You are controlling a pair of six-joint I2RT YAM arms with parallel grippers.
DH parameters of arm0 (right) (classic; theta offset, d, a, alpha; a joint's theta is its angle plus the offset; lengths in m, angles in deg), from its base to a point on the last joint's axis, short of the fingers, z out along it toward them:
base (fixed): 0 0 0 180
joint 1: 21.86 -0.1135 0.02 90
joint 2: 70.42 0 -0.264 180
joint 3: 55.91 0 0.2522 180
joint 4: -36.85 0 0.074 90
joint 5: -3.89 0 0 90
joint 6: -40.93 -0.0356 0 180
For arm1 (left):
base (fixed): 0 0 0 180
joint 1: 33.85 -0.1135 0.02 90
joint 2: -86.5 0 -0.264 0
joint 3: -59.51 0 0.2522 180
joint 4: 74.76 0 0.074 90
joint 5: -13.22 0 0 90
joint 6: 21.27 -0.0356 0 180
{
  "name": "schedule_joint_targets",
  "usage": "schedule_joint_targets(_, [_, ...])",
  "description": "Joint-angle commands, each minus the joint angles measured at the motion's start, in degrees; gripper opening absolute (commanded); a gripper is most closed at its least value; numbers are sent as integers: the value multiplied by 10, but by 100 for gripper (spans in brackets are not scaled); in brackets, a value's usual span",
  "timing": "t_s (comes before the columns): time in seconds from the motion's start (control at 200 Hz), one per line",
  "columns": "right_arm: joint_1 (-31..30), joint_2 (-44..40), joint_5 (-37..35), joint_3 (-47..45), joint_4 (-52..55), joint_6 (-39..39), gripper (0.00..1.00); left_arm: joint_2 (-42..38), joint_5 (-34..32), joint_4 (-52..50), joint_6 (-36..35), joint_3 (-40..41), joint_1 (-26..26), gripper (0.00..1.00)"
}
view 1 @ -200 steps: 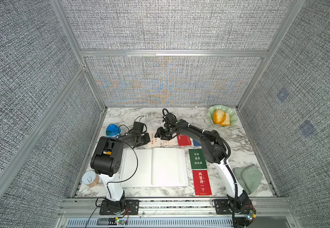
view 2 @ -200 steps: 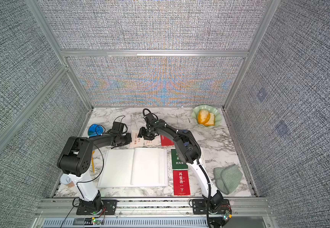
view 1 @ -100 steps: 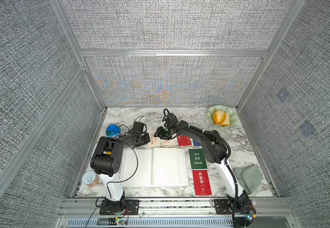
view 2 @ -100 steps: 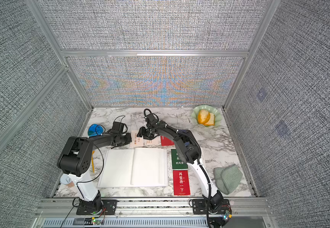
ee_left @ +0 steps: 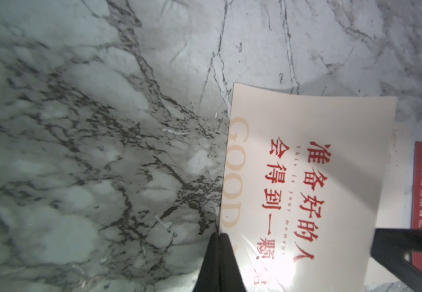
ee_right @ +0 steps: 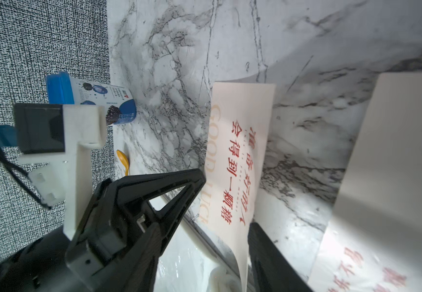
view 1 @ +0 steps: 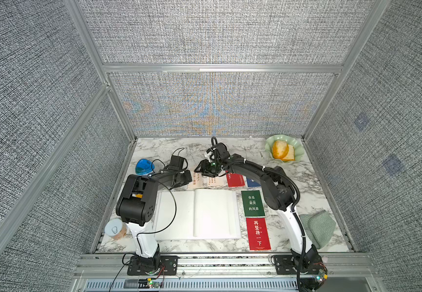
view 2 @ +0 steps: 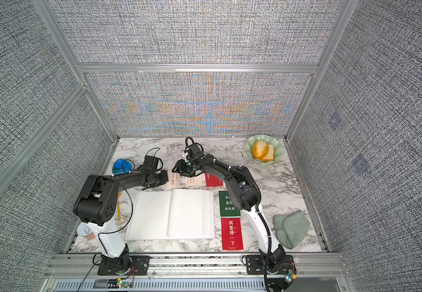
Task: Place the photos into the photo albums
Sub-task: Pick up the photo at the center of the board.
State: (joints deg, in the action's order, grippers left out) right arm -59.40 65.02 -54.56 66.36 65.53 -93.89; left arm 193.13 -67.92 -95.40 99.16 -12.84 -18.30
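The photo album [view 1: 197,215] [view 2: 172,215] lies open with white pages at the front middle. Behind it lies a row of photos: the Good Luck card [view 1: 196,180] [ee_left: 306,164] [ee_right: 237,151], a cream card [view 1: 212,180], a red card [view 1: 235,180] and a blue one [view 1: 252,182]. A green card [view 1: 252,206] and a red card [view 1: 258,233] lie right of the album. My left gripper [view 1: 189,177] [ee_left: 220,239] is shut, its tips against the Good Luck card's edge. My right gripper [view 1: 202,174] stands open over that card, which bows up beside one of its fingers [ee_right: 268,252].
A blue tub [view 1: 144,166] sits at the back left and a can [view 1: 115,228] at the front left. A green bowl holding bread stands at the back right. A folded green cloth [view 1: 318,228] lies at the right. A yellow spoon [view 2: 119,209] lies beside the album.
My right gripper has edged a little toward the left gripper over the cards. The left arm has stayed where it was.
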Motion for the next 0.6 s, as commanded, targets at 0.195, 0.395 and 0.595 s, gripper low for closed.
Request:
schedule_joint_targets(0.195, [1, -3, 24, -29, -43, -14, 57, 1, 16, -13, 7, -6, -3, 2])
schedule_joint_targets(0.395, [2, -23, 23, -77, -69, -8, 55, 0, 23, -9, 10, -8, -6, 2])
schedule_joint_targets(0.595, [4, -36, 38, -123, -115, -8, 50, 2, 27, -8, 11, -10, -8, 2])
